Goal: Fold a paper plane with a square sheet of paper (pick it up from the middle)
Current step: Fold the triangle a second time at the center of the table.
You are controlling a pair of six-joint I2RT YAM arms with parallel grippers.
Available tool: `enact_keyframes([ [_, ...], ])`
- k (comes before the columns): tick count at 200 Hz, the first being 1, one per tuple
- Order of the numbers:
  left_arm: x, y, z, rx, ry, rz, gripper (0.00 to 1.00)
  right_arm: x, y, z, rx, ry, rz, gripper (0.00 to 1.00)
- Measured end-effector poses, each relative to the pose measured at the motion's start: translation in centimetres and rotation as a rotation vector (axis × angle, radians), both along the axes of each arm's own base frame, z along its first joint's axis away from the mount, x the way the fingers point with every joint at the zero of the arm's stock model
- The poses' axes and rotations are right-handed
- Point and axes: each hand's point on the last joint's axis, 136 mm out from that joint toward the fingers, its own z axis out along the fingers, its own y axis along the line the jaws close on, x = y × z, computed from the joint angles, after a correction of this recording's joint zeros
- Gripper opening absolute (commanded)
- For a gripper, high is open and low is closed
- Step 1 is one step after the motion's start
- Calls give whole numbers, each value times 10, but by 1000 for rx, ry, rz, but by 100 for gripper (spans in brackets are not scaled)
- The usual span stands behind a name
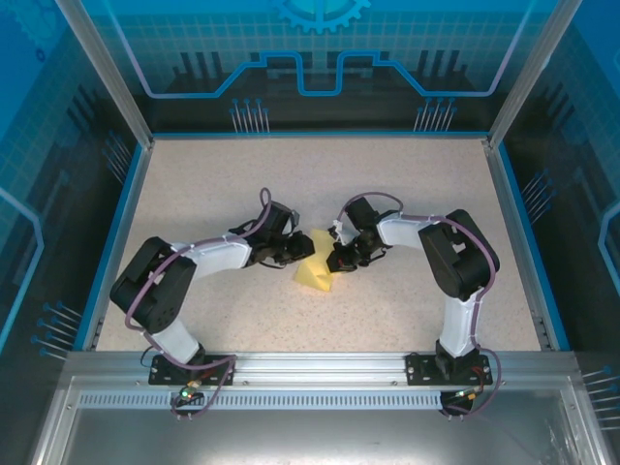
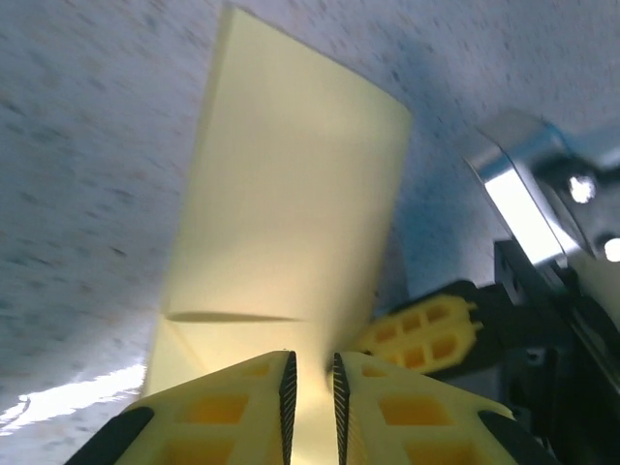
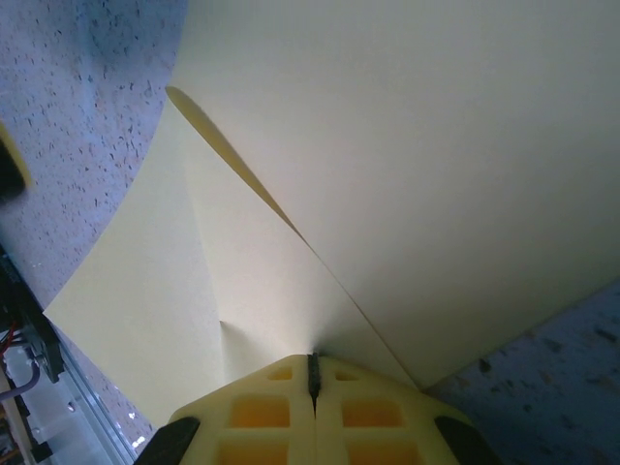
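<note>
The pale-yellow sheet of paper [image 1: 315, 274] sits mid-table between both grippers, folded over into layers with a raised flap. In the left wrist view the paper [image 2: 291, 213] stretches away from my left gripper [image 2: 312, 373]. That gripper's jaws stand a narrow slit apart with nothing held in it. My right gripper [image 3: 313, 363] is pressed shut on an edge of the paper [image 3: 407, 145], where a crease runs out from its tips. From above, the left gripper [image 1: 298, 254] meets the sheet's upper left and the right gripper [image 1: 341, 260] its right side. One right-gripper finger [image 2: 421, 334] shows beside the paper.
The speckled beige table [image 1: 407, 194] is bounded by a blue border and metal corner posts [image 1: 108, 77]. An aluminium rail [image 1: 310, 364] carrying both arm bases runs along the near edge.
</note>
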Motion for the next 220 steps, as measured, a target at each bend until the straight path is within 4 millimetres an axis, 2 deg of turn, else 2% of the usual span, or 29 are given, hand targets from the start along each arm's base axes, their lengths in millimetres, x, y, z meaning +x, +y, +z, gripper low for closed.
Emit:
enact_keyframes([
  [22,-6,-9,-15,-12,47,-12,15,0,0,0,-1,0,0,5],
  [56,-12,-9,-43,-4,121,6,13,0,0,1,-6,-1,0,6],
  [101,-11,-9,-44,-32,120,26,13,-2,-1,8,-38,-21,11,7],
  [126,-11,-9,-44,-44,117,38,13,-8,11,27,-10,-46,23,7],
  [149,-11,-9,-44,-53,114,46,13,-23,24,41,28,-58,35,7],
  [175,-11,-9,-44,-57,118,54,13,-38,25,32,15,-13,29,7],
  [220,-11,-9,-44,-56,119,58,13,-41,23,23,-4,17,21,6],
])
